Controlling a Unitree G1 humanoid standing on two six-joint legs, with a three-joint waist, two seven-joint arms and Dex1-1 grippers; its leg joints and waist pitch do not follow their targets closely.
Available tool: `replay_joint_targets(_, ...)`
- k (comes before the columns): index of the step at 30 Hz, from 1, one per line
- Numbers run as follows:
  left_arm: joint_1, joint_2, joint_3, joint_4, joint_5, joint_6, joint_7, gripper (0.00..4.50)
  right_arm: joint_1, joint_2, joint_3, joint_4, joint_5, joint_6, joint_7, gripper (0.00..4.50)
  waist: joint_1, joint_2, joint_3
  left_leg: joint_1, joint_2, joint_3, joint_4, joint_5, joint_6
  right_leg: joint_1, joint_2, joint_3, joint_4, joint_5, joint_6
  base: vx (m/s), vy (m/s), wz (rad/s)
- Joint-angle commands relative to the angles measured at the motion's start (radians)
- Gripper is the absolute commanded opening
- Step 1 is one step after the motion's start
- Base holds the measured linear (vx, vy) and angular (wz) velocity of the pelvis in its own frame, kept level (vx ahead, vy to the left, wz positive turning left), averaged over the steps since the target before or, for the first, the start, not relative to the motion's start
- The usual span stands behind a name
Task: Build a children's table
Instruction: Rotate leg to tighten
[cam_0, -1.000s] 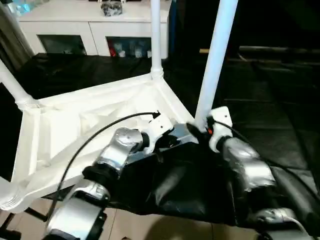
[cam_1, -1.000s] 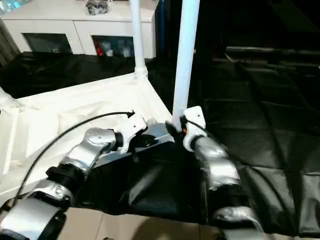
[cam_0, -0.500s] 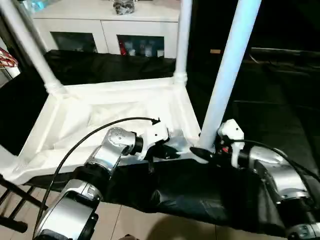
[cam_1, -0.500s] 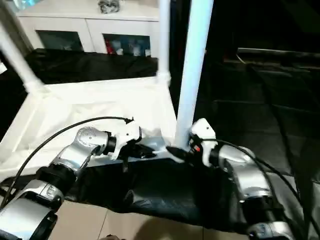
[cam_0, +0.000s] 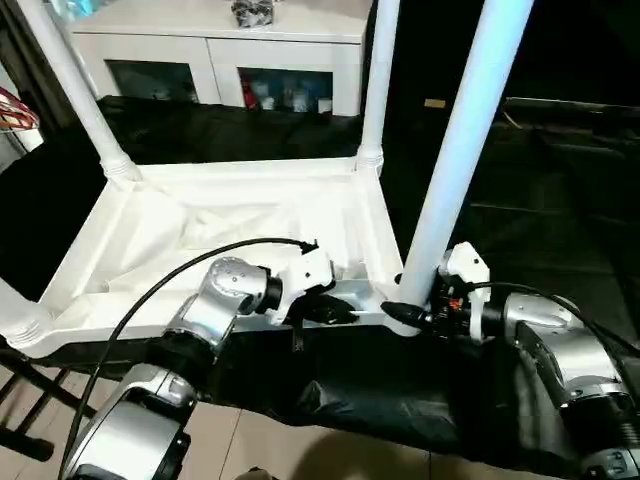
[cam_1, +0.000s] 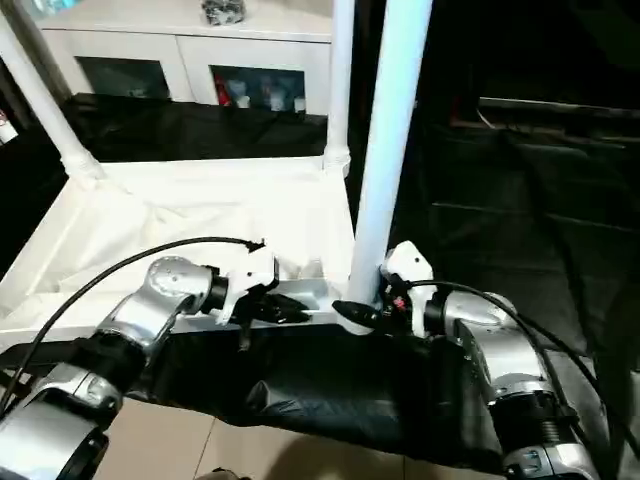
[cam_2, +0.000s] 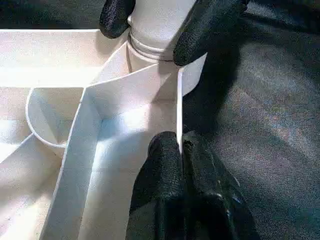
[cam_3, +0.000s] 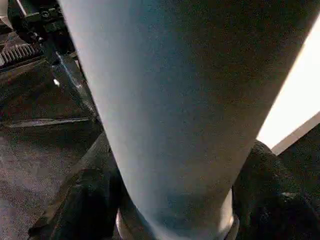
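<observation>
Left gripper (cam_2: 181, 150) pinching table rim (cam_2: 178, 107) near corner. Right gripper (cam_0: 405, 312) clasping base of near leg (cam_0: 455, 160) at its socket. Children's table (cam_0: 230, 235) lying upside down on black surface (cam_0: 540, 230), legs pointing up.

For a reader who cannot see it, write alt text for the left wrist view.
The left gripper is shut on the thin raised rim of the upside-down white children's table. Beyond it, the right gripper has its black fingers on either side of a round white leg at the corner socket.
</observation>
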Motion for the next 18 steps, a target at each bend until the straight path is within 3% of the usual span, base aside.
replay_joint_targets(1, -0.024, -0.027, 0.049, -0.023, -0.023, 0.009, 0.134, 0.0, 0.016, 0.063, 0.066, -0.007, 0.008, 0.002, 0.004, 2.58, 0.0, -0.04, -0.068, 0.006, 0.036, -0.004, -0.065, -0.179, 0.087, 0.049, -0.059, 0.04, -0.079, -0.253, -0.212, 0.0, 0.0, 0.0)
replay_joint_targets(2, -0.037, -0.044, 0.053, -0.006, -0.002, 0.021, 0.206, 0.0, 0.009, 0.134, 0.031, 0.022, 0.009, 0.016, -0.116, 2.58, -0.001, -0.046, -0.067, 0.005, 0.036, -0.004, -0.066, -0.179, 0.084, 0.049, -0.06, 0.04, -0.077, -0.257, -0.209, 0.0, 0.0, 0.0)
replay_joint_targets(3, -0.045, -0.056, 0.055, 0.003, 0.008, 0.027, 0.244, 0.0, 0.003, 0.174, 0.013, 0.04, 0.009, 0.03, -0.184, 2.58, -0.004, -0.038, -0.065, 0.007, 0.035, -0.007, -0.071, -0.195, 0.067, 0.044, -0.062, 0.041, -0.081, -0.292, -0.202, 0.0, 0.0, 0.0)
replay_joint_targets(6, -0.064, -0.094, 0.058, 0.02, 0.017, 0.045, 0.313, 0.0, -0.004, 0.245, 0.002, 0.076, -0.01, 0.017, -0.297, 2.57, -0.013, -0.032, -0.062, 0.016, 0.036, -0.013, -0.081, -0.269, 0.016, 0.043, -0.06, 0.04, -0.09, -0.354, -0.178, 0.0, 0.0, 0.0)
replay_joint_targets(8, -0.082, -0.127, 0.059, 0.04, 0.022, 0.048, 0.36, 0.0, -0.025, 0.282, -0.006, 0.117, -0.033, 0.013, -0.382, 2.57, -0.018, -0.039, -0.063, 0.016, 0.034, -0.012, -0.082, -0.286, 0.015, 0.045, -0.059, 0.043, -0.091, -0.334, -0.177, 0.0, 0.0, 0.0)
replay_joint_targets(9, -0.098, -0.156, 0.058, 0.058, 0.027, 0.049, 0.398, 0.0, -0.044, 0.312, -0.014, 0.154, -0.051, 0.011, -0.455, 2.57, -0.029, -0.019, -0.062, 0.017, 0.032, -0.009, -0.082, -0.292, 0.001, 0.037, -0.055, 0.046, -0.093, -0.308, -0.186, 0.0, 0.0, 0.0)
replay_joint_targets(10, -0.104, -0.166, 0.058, 0.065, 0.028, 0.049, 0.409, 0.0, -0.052, 0.323, -0.018, 0.168, -0.057, 0.011, -0.481, 2.57, -0.031, -0.029, -0.065, 0.018, 0.028, -0.012, -0.081, -0.299, -0.006, 0.045, -0.056, 0.043, -0.091, -0.308, -0.189, 0.0, 0.0, 0.0)
replay_joint_targets(11, -0.115, -0.183, 0.048, 0.076, 0.032, 0.042, 0.415, 0.0, -0.071, 0.347, -0.032, 0.191, -0.061, 0.007, -0.533, 2.57, -0.027, -0.002, -0.065, 0.019, 0.027, -0.014, -0.079, -0.301, -0.009, 0.045, -0.059, 0.044, -0.089, -0.304, -0.192, 0.0, 0.0, 0.0)
replay_joint_targets(12, -0.119, -0.188, 0.043, 0.08, 0.036, 0.036, 0.418, 0.0, -0.081, 0.356, -0.039, 0.199, -0.064, 0.005, -0.558, 2.57, -0.032, -0.019, -0.065, 0.017, 0.027, -0.011, -0.078, -0.297, 0.0, 0.046, -0.056, 0.045, -0.092, -0.283, -0.192, 0.0, 0.0, 0.0)
replay_joint_targets(14, -0.126, -0.194, 0.037, 0.088, 0.045, 0.025, 0.422, 0.0, -0.094, 0.374, -0.053, 0.21, -0.083, -0.003, -0.599, 2.57, -0.028, -0.008, -0.07, 0.014, 0.025, -0.01, -0.074, -0.257, 0.018, 0.051, -0.056, 0.045, -0.087, -0.224, -0.2, 0.0, 0.0, 0.0)
replay_joint_targets(15, -0.129, -0.192, 0.031, 0.094, 0.05, 0.01, 0.416, 0.0, -0.097, 0.373, -0.05, 0.215, -0.092, -0.013, -0.598, 2.57, -0.029, -0.01, -0.071, 0.014, 0.024, -0.009, -0.073, -0.253, 0.022, 0.05, -0.055, 0.045, -0.087, -0.215, -0.203, 0.0, 0.0, 0.0)
replay_joint_targets(16, -0.129, -0.191, 0.029, 0.096, 0.052, 0.006, 0.414, 0.0, -0.098, 0.373, -0.051, 0.216, -0.09, -0.015, -0.595, 2.92, -0.029, -0.01, -0.072, 0.011, 0.023, -0.01, -0.073, -0.242, 0.026, 0.055, -0.054, 0.043, -0.085, -0.2, -0.207, 0.0, 0.0, 0.0)
replay_joint_targets(17, -0.13, -0.186, 0.019, 0.105, 0.06, -0.015, 0.4, 0.0, -0.095, 0.376, -0.064, 0.217, -0.061, -0.016, -0.564, 2.92, -0.027, -0.003, -0.073, 0.012, 0.024, -0.01, -0.071, -0.237, 0.03, 0.055, -0.054, 0.043, -0.084, -0.19, -0.21, 0.0, 0.0, 0.0)
replay_joint_targets(18, -0.124, -0.178, 0.012, 0.103, 0.063, -0.033, 0.383, 0.0, -0.08, 0.364, -0.071, 0.191, -0.046, -0.002, -0.551, 3.13, -0.029, -0.004, -0.073, 0.011, 0.025, -0.01, -0.072, -0.23, 0.039, 0.058, -0.052, 0.042, -0.082, -0.163, -0.217, 0.0, 0.0, 0.0)
